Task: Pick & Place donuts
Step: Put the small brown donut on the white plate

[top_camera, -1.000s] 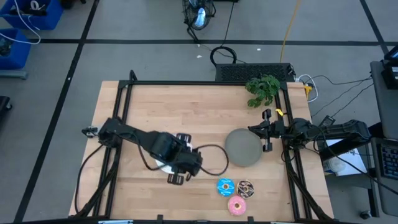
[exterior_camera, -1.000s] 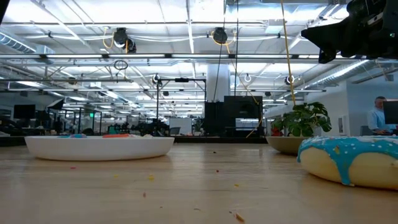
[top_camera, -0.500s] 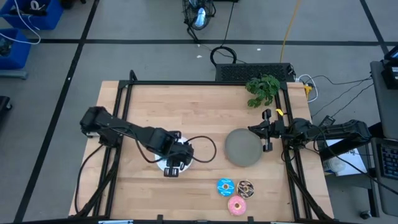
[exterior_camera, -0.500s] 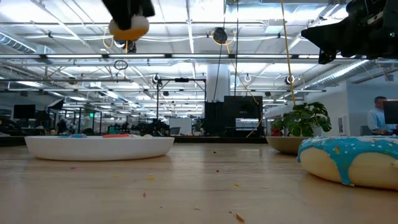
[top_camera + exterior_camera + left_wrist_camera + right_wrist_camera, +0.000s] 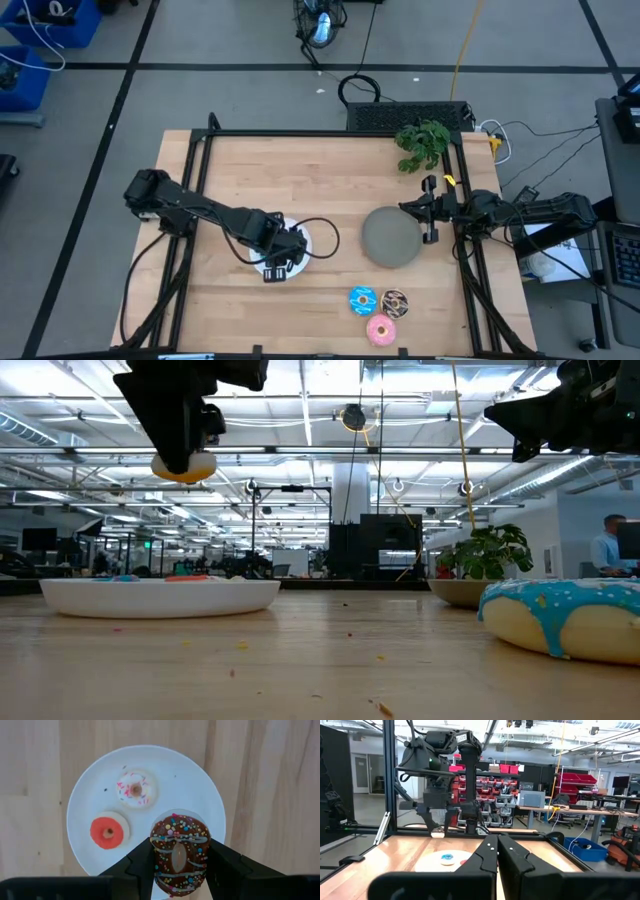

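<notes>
a wooden table (image 5: 300, 180) framed by black rails is filling the middle of the high view, with grey floor around it and a green plant (image 5: 422, 142) sitting at its upper right corner. the left gripper (image 5: 176, 865) is hanging over the white plate (image 5: 200, 795) at the lower centre-left of the table, its fingers pinching a tiny brown sprinkled donut (image 5: 179, 851) between them, clear of the plate in the low view. on the plate, in the left wrist view, a pink-white sprinkled donut (image 5: 135, 790) is lying at upper centre and a red donut (image 5: 108, 832) is lying at left of centre, a little apart from each other. the grey plate (image 5: 390, 237) is sitting right of centre. near the bottom edge of the high view, three larger donuts are lying close together: blue donut (image 5: 362, 299), brown donut (image 5: 395, 301) and pink donut (image 5: 381, 329). the right gripper (image 5: 428, 210) is waiting at the grey plate's right edge, its fingers pressed together with nothing between them.
</notes>
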You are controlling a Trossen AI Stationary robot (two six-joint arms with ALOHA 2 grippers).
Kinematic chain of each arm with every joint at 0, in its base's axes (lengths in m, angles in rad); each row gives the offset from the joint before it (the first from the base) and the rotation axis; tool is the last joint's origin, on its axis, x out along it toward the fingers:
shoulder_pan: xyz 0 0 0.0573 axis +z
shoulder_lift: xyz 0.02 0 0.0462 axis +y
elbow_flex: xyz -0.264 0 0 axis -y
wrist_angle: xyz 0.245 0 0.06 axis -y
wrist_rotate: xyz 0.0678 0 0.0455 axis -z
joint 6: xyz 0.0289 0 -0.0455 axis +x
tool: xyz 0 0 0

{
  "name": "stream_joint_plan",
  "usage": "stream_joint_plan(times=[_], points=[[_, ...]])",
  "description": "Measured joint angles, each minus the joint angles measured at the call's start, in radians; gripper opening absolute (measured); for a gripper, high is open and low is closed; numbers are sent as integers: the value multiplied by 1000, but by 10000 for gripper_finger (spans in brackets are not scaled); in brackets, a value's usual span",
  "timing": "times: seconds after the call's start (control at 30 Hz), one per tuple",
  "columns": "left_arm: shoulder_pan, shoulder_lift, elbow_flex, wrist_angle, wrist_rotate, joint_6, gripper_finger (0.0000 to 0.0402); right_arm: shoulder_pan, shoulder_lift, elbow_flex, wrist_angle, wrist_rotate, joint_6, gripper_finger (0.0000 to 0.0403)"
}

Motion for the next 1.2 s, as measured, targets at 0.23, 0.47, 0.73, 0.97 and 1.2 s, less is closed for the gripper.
stream_joint_plan(times=[0.23, 0.47, 0.73, 0.97, 1.2], points=[[2, 0, 0, 22, 0, 17, 150, 0, 0, 0, 0, 0, 0, 0], [2, 0, 0, 31, 11, 26, 150, 0, 0, 0, 0, 0, 0, 0], [2, 0, -83, 148, -18, 33, 150, 0, 0, 0, 0, 0, 0, 0], [2, 0, -217, 299, 3, 28, 150, 0, 0, 0, 0, 0, 0, 0], [2, 0, -324, 469, 23, -5, 150, 0, 0, 0, 0, 0, 0, 0]])
